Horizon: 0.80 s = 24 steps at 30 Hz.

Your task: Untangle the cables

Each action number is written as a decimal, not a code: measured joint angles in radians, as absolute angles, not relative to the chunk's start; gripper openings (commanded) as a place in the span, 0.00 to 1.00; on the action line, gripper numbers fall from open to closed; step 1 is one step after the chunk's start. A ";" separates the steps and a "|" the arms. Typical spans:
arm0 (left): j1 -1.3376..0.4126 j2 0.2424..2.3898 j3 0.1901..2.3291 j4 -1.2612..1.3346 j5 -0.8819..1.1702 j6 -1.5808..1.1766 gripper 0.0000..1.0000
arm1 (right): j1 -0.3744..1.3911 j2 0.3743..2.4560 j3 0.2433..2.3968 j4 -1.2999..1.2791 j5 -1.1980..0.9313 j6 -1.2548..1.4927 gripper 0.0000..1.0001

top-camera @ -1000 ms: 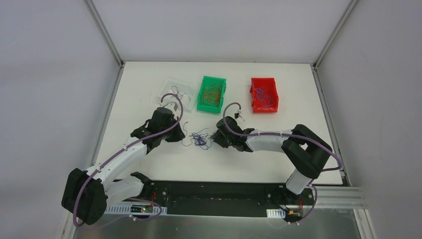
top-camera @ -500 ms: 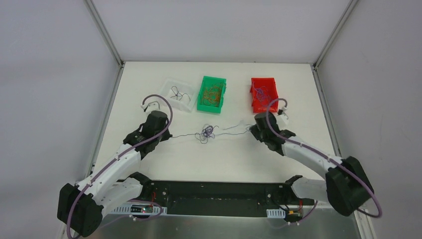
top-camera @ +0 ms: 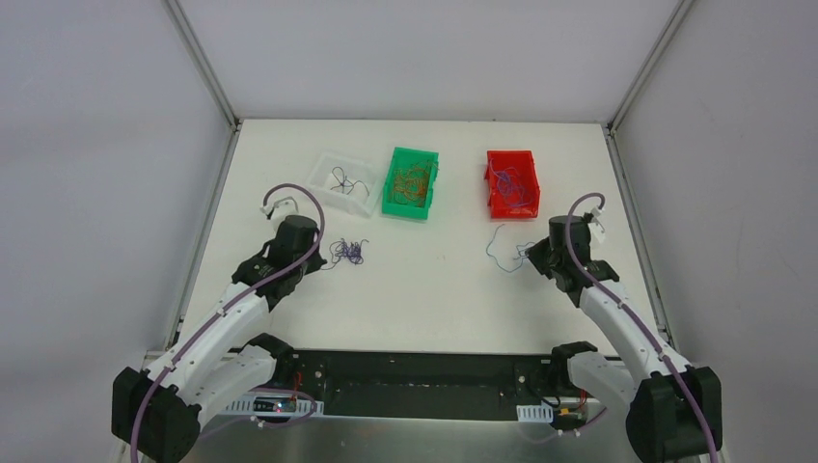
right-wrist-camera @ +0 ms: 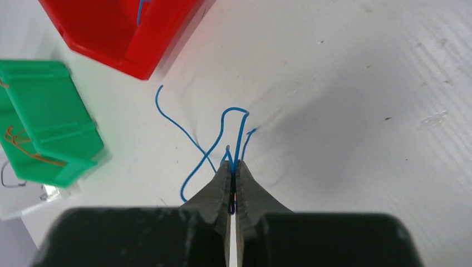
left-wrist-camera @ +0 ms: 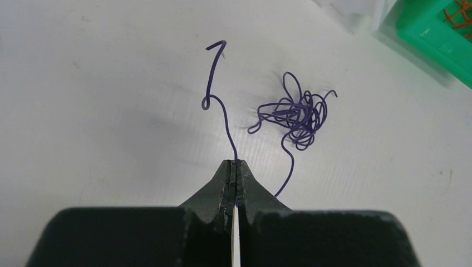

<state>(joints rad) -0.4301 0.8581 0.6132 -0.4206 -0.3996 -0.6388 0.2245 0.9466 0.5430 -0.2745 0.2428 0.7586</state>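
Observation:
My left gripper (top-camera: 323,262) (left-wrist-camera: 235,163) is shut on a dark purple wire (left-wrist-camera: 219,105). The wire's far part forms a small scribbly tangle (left-wrist-camera: 299,114) (top-camera: 348,252) on the white table just right of the gripper. My right gripper (top-camera: 532,258) (right-wrist-camera: 233,163) is shut on a loose blue wire (right-wrist-camera: 193,142) (top-camera: 499,251). The blue wire loops in front of the jaws, below the red bin (top-camera: 511,183) (right-wrist-camera: 119,28). The two wires lie apart, with no strand between them.
A clear tray (top-camera: 343,182) with a dark wire stands at the back left. A green bin (top-camera: 412,181) (right-wrist-camera: 42,119) holds orange wires. The red bin holds blue and purple wires. The table's side rails run close outside each arm.
Both arms have pulled outward. The tangle in the middle has come apart: the purple clump went left with my left gripper, the blue wire went right with my right gripper.

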 measured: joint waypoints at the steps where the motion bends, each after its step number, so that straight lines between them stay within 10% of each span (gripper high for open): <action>1: -0.430 0.867 0.614 -0.414 -0.372 -0.636 0.00 | 0.224 0.961 0.551 -0.282 0.213 0.739 0.00; 24: -0.440 0.931 0.593 -0.281 -0.044 -0.610 0.00 | 0.208 1.172 1.071 -0.380 0.293 0.501 0.00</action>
